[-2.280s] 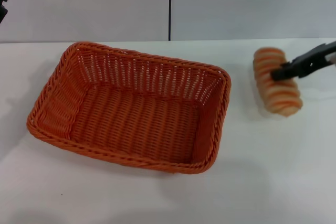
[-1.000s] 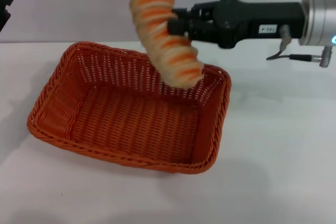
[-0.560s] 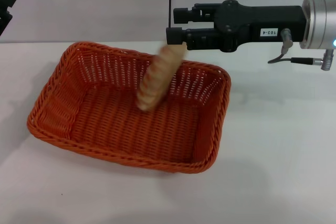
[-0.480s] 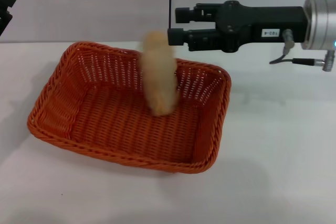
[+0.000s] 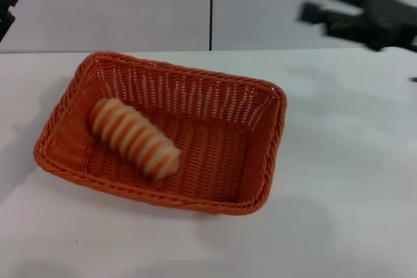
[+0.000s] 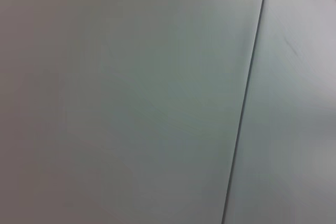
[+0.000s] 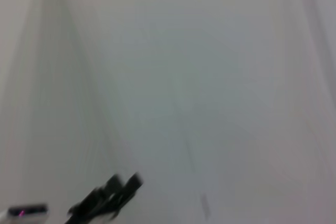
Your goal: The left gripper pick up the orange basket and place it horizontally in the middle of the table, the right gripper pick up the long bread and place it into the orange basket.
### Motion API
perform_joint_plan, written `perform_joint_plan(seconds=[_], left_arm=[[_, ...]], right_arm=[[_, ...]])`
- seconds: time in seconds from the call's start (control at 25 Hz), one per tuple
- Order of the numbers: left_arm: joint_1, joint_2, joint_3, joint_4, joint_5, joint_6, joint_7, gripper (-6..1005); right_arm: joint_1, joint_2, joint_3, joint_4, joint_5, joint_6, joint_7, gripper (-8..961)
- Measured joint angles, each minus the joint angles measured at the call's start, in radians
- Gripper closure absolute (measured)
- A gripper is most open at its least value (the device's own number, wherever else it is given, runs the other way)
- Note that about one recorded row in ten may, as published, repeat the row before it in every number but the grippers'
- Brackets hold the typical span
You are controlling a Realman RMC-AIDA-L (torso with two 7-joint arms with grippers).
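Note:
The orange basket (image 5: 163, 138) lies lengthwise across the middle of the white table (image 5: 339, 180). Inside it, toward its left end, the long bread (image 5: 133, 137) rests slantwise on the woven floor, with nothing holding it. My right gripper (image 5: 310, 0) is up at the far right, above the table's back edge and well away from the basket; it is open and empty, and blurred. Only a black corner of my left gripper (image 5: 6, 1) shows at the top left edge of the head view. Both wrist views show mostly plain wall.
A grey wall with a dark vertical seam (image 5: 211, 8) stands behind the table. Bare white tabletop stretches to the right of the basket and in front of it.
The right gripper carried the bread over the basket and let it go. The bread dropped, tumbled and settled at the basket's left end. The right arm has since pulled back to the right.

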Motion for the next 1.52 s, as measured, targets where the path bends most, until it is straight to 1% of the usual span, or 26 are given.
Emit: perform_joint_plan(seconds=[0.04, 0.08, 0.16, 0.2, 0.24, 0.28, 0.32, 0.36, 0.48, 0.56, 0.64, 0.76, 0.8, 0.84, 0.88, 1.0, 1.08, 1.32, 1.52], left_arm=[[0.0, 0.0, -0.002, 0.0, -0.001, 0.0, 0.0, 351], [-0.001, -0.001, -0.003, 0.0, -0.001, 0.0, 0.0, 351], [-0.002, -0.001, -0.008, 0.0, -0.002, 0.0, 0.002, 351], [-0.003, -0.001, -0.011, 0.0, -0.003, 0.0, 0.004, 351], [-0.004, -0.002, -0.014, 0.0, -0.004, -0.001, 0.006, 351], [-0.005, -0.002, -0.019, 0.0, -0.004, -0.005, 0.011, 351], [-0.005, -0.002, -0.026, -0.001, -0.004, -0.009, 0.016, 351], [-0.005, -0.003, -0.036, -0.003, -0.004, -0.013, 0.023, 351], [-0.004, -0.004, -0.097, -0.035, -0.005, -0.019, 0.066, 351], [-0.005, -0.004, -0.153, -0.077, -0.005, -0.02, 0.12, 351], [-0.006, -0.004, -0.198, -0.107, -0.005, -0.02, 0.161, 351], [-0.011, -0.005, -0.281, -0.172, -0.005, -0.02, 0.275, 351], [-0.014, -0.006, -0.31, -0.199, -0.005, -0.02, 0.33, 351], [-0.02, -0.007, -0.349, -0.242, -0.005, -0.02, 0.435, 351], [-0.02, -0.007, -0.349, -0.242, -0.005, -0.02, 0.435, 351], [-0.03, -0.008, -0.384, -0.297, -0.005, -0.02, 0.563, 351], [-0.033, -0.009, -0.391, -0.316, -0.005, -0.02, 0.603, 351], [-0.036, -0.009, -0.393, -0.331, -0.005, -0.019, 0.623, 351], [-0.036, -0.009, -0.394, -0.336, -0.004, -0.015, 0.623, 351]], right_arm=[[-0.053, 0.0, 0.04, 0.011, 0.052, -0.015, -0.071, 136], [-0.053, 0.0, 0.04, 0.011, 0.052, -0.015, -0.071, 137], [-0.108, 0.0, 0.077, 0.046, 0.124, -0.023, -0.159, 137], [-0.152, 0.0, 0.107, 0.093, 0.2, -0.026, -0.255, 137], [-0.152, 0.0, 0.107, 0.093, 0.2, -0.026, -0.255, 137], [-0.177, 0.0, 0.132, 0.131, 0.244, -0.027, -0.318, 137], [-0.212, 0.001, 0.188, 0.208, 0.309, -0.029, -0.419, 137], [-0.212, 0.001, 0.188, 0.208, 0.309, -0.029, -0.419, 137], [-0.24, 0.001, 0.289, 0.354, 0.389, -0.038, -0.586, 138], [-0.252, 0.001, 0.358, 0.424, 0.408, -0.042, -0.687, 138], [-0.257, 0.003, 0.424, 0.476, 0.413, -0.044, -0.76, 138], [-0.257, 0.004, 0.516, 0.543, 0.414, -0.048, -0.834, 139], [-0.256, 0.004, 0.535, 0.556, 0.414, -0.048, -0.852, 139], [-0.254, 0.004, 0.558, 0.574, 0.414, -0.049, -0.88, 139], [-0.254, 0.004, 0.558, 0.574, 0.414, -0.049, -0.88, 139], [-0.254, 0.005, 0.582, 0.584, 0.416, -0.05, -0.894, 139], [-0.253, 0.006, 0.594, 0.589, 0.416, -0.051, -0.9, 140], [-0.234, 0.007, 0.656, 0.628, 0.417, -0.063, -0.983, 140], [-0.224, 0.007, 0.669, 0.633, 0.417, -0.063, -0.988, 140]])
